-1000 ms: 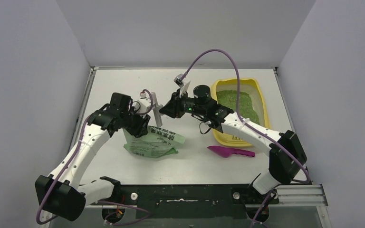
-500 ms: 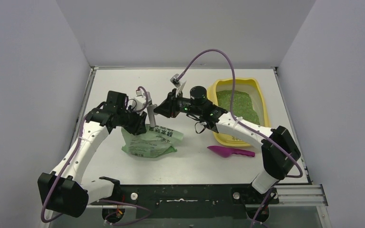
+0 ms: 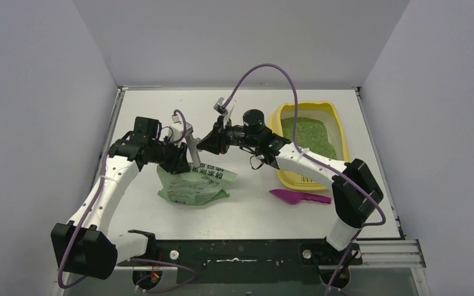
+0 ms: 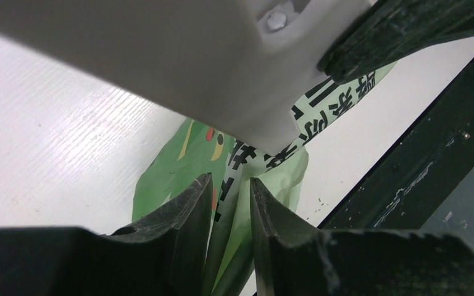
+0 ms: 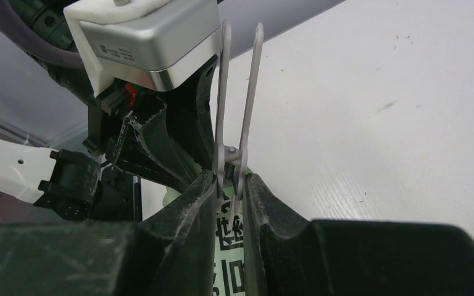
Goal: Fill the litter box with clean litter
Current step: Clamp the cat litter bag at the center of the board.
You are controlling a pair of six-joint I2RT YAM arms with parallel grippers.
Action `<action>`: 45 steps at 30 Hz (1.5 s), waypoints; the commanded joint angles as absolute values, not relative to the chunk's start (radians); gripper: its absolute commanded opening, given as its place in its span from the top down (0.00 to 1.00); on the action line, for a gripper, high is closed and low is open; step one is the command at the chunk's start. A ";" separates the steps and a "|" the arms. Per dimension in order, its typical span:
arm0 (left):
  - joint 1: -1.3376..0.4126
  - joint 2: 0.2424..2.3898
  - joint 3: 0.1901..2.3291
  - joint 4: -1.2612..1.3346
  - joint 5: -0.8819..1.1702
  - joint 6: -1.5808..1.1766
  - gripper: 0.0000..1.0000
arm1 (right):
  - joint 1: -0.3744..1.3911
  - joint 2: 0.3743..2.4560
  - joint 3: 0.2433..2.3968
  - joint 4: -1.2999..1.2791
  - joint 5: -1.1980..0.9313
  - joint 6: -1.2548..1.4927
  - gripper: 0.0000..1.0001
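Left hand [image 4: 231, 185] is clamped on a gathered fold of the green bag [image 4: 166, 163], with a dark finger pressed to the film on each side. Just beside it, the right hand [image 5: 229, 179] is closed on a thin grey clip [image 5: 241, 92]. The clip's two long arms stand up between the fingers, and its lower end sits at the bag's printed top edge. Since a second ago the right hand has shifted leftward over the bench [image 3: 160, 111]. The right arm now reaches farther from the litter box [image 3: 340, 126], and the bag's top has been drawn slightly left with that hand. The litter box sits unmoved at the right rear of the bench with the clean litter [image 3: 308, 135] spread inside, and the magenta scoop [image 3: 299, 197] lies where it was, just in front of the box. From above, the wrists hide where the fingers meet the bag. The grey clip blocks much of the upper half of the left wrist view. I cannot tell whether the clip actually bites the bag or whether the bag's mouth is open. The right forearm crosses the box's middle.
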State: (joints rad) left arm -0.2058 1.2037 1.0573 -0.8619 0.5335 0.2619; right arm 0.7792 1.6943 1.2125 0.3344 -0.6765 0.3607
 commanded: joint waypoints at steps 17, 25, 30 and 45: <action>-0.309 1.113 0.988 -0.565 0.616 0.421 0.30 | 0.601 1.425 1.155 0.121 -0.540 0.316 1.00; -0.466 1.081 0.956 -0.492 0.420 0.687 0.15 | 0.545 1.223 1.056 0.015 -0.465 0.308 1.00; -0.488 1.082 0.961 -0.431 0.386 0.789 0.14 | 0.526 1.130 1.026 -0.068 -0.475 0.292 1.00; -0.506 1.260 1.164 -0.766 0.653 0.973 0.07 | 0.520 1.026 1.005 -0.192 -0.443 0.279 1.00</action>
